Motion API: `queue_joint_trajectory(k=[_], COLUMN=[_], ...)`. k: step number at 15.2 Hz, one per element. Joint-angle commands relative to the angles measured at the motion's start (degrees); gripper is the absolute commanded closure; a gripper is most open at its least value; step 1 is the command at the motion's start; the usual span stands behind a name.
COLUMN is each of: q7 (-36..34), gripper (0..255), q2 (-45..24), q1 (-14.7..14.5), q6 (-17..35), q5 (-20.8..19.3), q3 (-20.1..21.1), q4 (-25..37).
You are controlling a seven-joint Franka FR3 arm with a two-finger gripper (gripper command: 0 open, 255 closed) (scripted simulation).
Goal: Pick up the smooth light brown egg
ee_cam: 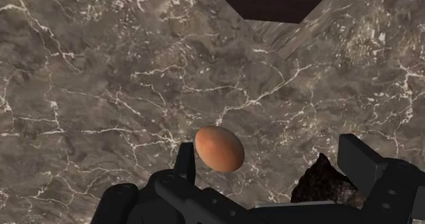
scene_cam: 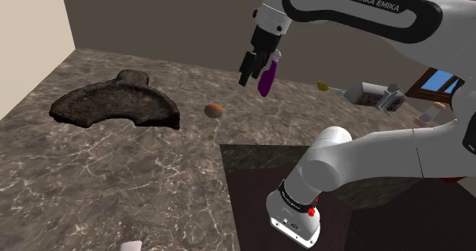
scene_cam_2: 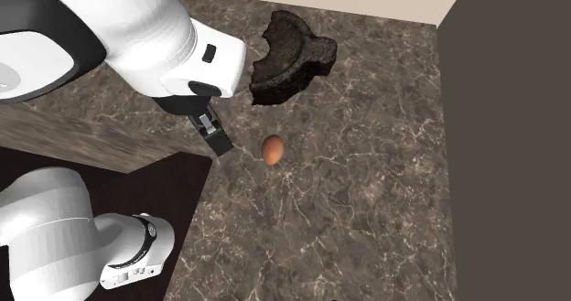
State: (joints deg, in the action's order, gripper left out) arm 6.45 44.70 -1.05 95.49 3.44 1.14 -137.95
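While held above the brown egg [scene_cam: 214,110], gripper [scene_cam: 249,75]: fingers [ee_cam: 357,161] are kept apart, nothing clasped.
Arm [scene_cam: 358,5]: bent over the marbled counter [scene_cam: 114,181].
Writing on arm: "FRANKA EMIKA".

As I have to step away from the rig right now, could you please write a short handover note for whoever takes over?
Gripper: open, holding nothing, in the air above the counter.
Egg: light brown, lying untouched on the dark marbled counter. From the wrist it appears between the fingers, close to one of them.
Dark rough lump: lies on the counter apart from the egg, towards the shoulder view's left.
Done: gripper brought roughly over the egg.
Left: centre on the egg, lower, close on it, lift.
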Motion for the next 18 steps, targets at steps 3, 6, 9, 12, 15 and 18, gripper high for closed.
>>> queue_joint_trajectory(k=[3,6,9,12,15,18], q7=[2.7,6.9,11.3,16.1,21.5,22.7], gripper=[0,0,0,0,0,0], q2=[-1.5,-4.7,-8.9,-14.1,-20.2,-21.9], q1=[-0.5,-1.3,-2.3,-3.7,-5.4,-5.8], q6=[4.6,11.7,18.7,25.7,32.3,34.9], q5=[0.1,0.6,1.3,2.7,4.9,5.7], q3=[-1.3,-3.2,-5.2,-7.1,-9.2,-9.6], q4=[-2.6,-5.7,-8.0,-9.2,-9.4,-10.3])
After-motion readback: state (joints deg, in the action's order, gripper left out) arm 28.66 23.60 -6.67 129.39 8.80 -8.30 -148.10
